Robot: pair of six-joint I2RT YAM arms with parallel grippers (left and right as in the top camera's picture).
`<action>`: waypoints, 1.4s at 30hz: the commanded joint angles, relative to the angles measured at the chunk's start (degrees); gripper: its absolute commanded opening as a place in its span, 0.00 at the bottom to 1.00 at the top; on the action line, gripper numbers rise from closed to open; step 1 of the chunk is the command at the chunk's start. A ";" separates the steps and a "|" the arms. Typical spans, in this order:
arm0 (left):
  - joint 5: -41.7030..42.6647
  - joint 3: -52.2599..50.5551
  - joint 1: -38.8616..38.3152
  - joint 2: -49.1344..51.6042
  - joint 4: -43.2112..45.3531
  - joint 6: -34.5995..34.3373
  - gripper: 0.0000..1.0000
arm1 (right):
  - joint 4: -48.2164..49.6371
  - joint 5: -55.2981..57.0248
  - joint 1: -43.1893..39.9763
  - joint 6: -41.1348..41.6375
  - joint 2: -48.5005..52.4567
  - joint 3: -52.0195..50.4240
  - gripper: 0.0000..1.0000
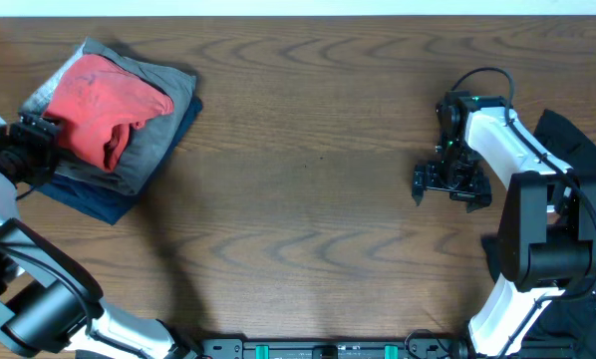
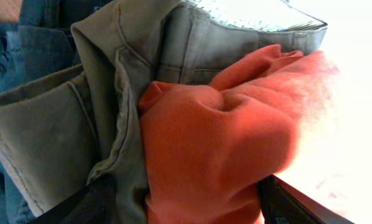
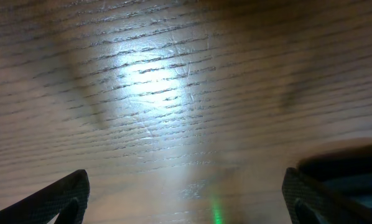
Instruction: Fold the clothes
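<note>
The coral-red T-shirt [image 1: 104, 105] lies bunched on top of a stack of folded clothes at the back left. My left gripper [image 1: 41, 135] is at the stack's left edge. In the left wrist view its jaws [image 2: 183, 208] stand wide, with the red shirt [image 2: 223, 137] and a grey fold filling the gap between them. A black garment [image 1: 577, 150] lies at the right table edge, partly hidden by the right arm. My right gripper [image 1: 447, 187] hovers open over bare wood with nothing between its fingers [image 3: 186, 199].
Under the red shirt lie a grey folded garment [image 1: 163, 110] and a navy folded garment [image 1: 99, 199]. The grey one [image 2: 49, 124] presses against my left finger. Brown wooden table [image 1: 308, 199] spreads between the arms.
</note>
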 commanded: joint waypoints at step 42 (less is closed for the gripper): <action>9.40 0.02 1.84 -0.79 16.61 -0.96 0.80 | -1.07 0.68 -0.48 0.37 -1.36 -0.22 0.98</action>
